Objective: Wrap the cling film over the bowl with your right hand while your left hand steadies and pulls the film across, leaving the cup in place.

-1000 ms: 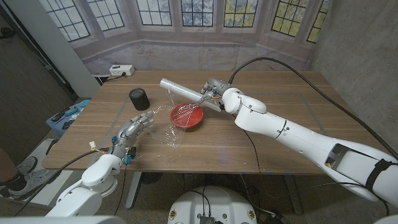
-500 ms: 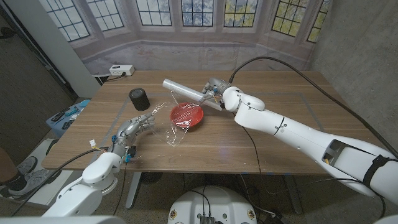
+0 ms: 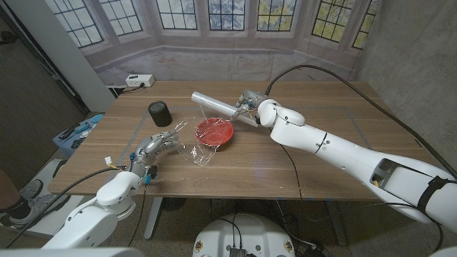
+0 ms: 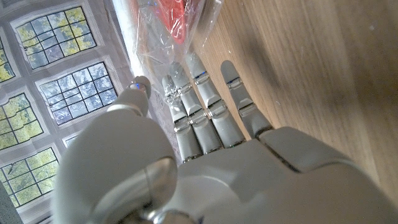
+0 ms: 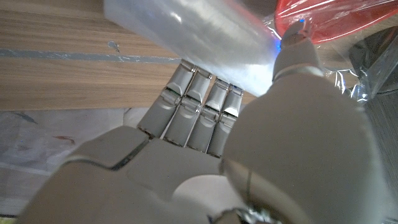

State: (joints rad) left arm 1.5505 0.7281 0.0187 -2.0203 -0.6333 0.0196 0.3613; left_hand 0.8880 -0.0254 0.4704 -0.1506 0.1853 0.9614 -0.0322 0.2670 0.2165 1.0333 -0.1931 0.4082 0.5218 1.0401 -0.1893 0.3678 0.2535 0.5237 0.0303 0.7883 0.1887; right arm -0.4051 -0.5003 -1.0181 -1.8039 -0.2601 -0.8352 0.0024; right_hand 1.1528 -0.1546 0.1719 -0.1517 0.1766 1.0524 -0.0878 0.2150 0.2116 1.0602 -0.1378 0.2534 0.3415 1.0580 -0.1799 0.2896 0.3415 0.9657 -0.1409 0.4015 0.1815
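Observation:
A red bowl [image 3: 215,133] sits mid-table, and in the left wrist view the bowl [image 4: 176,14] shows through the film. My right hand [image 3: 250,108] grips the cling film roll [image 3: 214,106] just behind the bowl; the right wrist view shows its fingers [image 5: 199,106] wrapped under the roll [image 5: 186,34]. A clear film sheet [image 3: 193,146] runs from the roll over the bowl to the table at its left. My left hand [image 3: 158,145] reaches to the sheet's edge, with crumpled film [image 4: 163,68] pinched between thumb and fingertips [image 4: 186,78]. A black cup [image 3: 160,113] stands upright behind the left hand.
A white power strip [image 3: 139,81] lies at the table's far left corner. A black cable [image 3: 321,71] arcs over the right arm. Bare wooden table [image 3: 335,135] stretches to the right of the bowl and along the front edge.
The right hand has carried the roll slightly to the right. The film sheet has spread wider over the bowl and toward the left hand, which has barely moved.

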